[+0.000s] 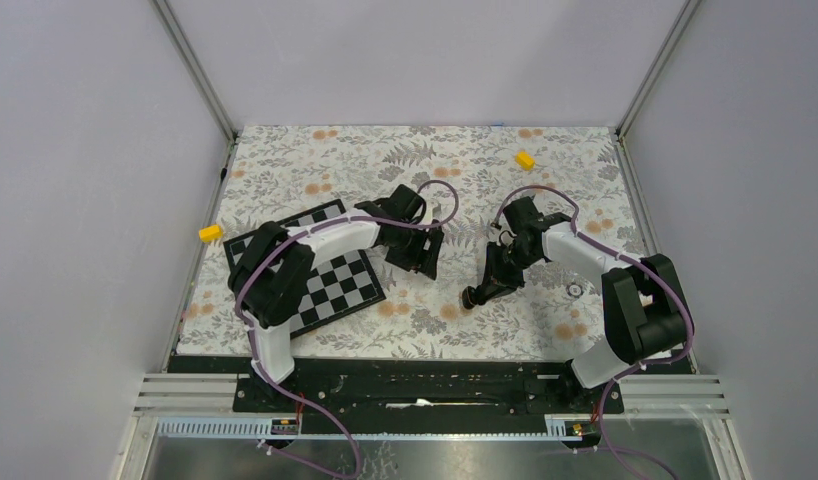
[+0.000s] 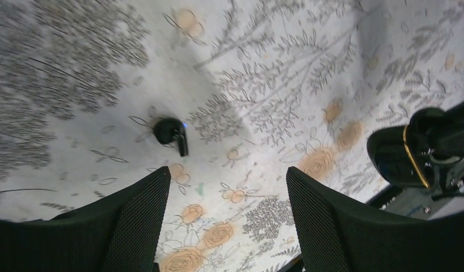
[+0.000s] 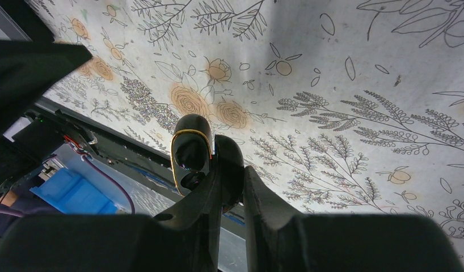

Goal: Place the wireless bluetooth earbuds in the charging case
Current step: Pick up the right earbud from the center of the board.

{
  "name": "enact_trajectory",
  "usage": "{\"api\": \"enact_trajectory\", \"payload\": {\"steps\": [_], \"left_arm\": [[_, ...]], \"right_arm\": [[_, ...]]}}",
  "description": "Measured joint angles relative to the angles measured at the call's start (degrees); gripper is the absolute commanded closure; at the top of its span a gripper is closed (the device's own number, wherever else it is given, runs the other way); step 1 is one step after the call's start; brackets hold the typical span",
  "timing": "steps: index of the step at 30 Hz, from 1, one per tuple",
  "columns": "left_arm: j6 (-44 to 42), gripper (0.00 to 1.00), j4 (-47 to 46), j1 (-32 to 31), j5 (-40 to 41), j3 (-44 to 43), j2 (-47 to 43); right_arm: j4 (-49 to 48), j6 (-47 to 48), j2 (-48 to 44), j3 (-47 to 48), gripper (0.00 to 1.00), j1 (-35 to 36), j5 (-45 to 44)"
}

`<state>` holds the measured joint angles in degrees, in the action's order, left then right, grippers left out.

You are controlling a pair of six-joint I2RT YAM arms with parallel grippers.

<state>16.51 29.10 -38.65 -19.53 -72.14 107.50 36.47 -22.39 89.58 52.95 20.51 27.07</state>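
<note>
One black earbud [image 2: 170, 131] with a short stem lies on the floral cloth, ahead and left of my left gripper [image 2: 225, 175]. That gripper is open, empty and hovers above the cloth [image 1: 417, 262]. My right gripper [image 3: 232, 181] is shut on the black charging case [image 3: 230, 164], whose gold-rimmed half [image 3: 191, 148] stands open beside the fingers. The case also shows at the right edge of the left wrist view [image 2: 400, 156] and low in the top view [image 1: 472, 296]. I cannot make out a second earbud.
A checkerboard mat [image 1: 335, 290] lies under the left arm. Two yellow blocks sit at the back right [image 1: 525, 159] and the left edge [image 1: 211, 233]. A small silver ring [image 1: 575, 289] lies near the right arm. The table's front rail [image 1: 435, 380] is close.
</note>
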Motion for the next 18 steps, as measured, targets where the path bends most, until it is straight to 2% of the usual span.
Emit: {"api": "enact_trajectory", "payload": {"steps": [7,9,12,18], "left_arm": [[1.0,0.32,0.3,0.2,7.2,-3.6,1.5],[1.1,0.37,0.3,0.2,8.9,-3.7,2.6],[1.3,0.47,0.7,0.3,10.3,-4.3,4.3],[1.5,0.54,-0.2,0.3,11.3,-4.8,5.1]], "right_arm": [[-0.2,-0.2,0.0,-0.3,1.00,0.0,0.0],[-0.2,-0.2,-0.1,-0.3,1.00,0.0,0.0],[-0.2,-0.3,-0.2,-0.3,1.00,0.0,0.0],[-0.7,-0.4,-0.2,-0.7,1.00,0.0,0.0]]}}
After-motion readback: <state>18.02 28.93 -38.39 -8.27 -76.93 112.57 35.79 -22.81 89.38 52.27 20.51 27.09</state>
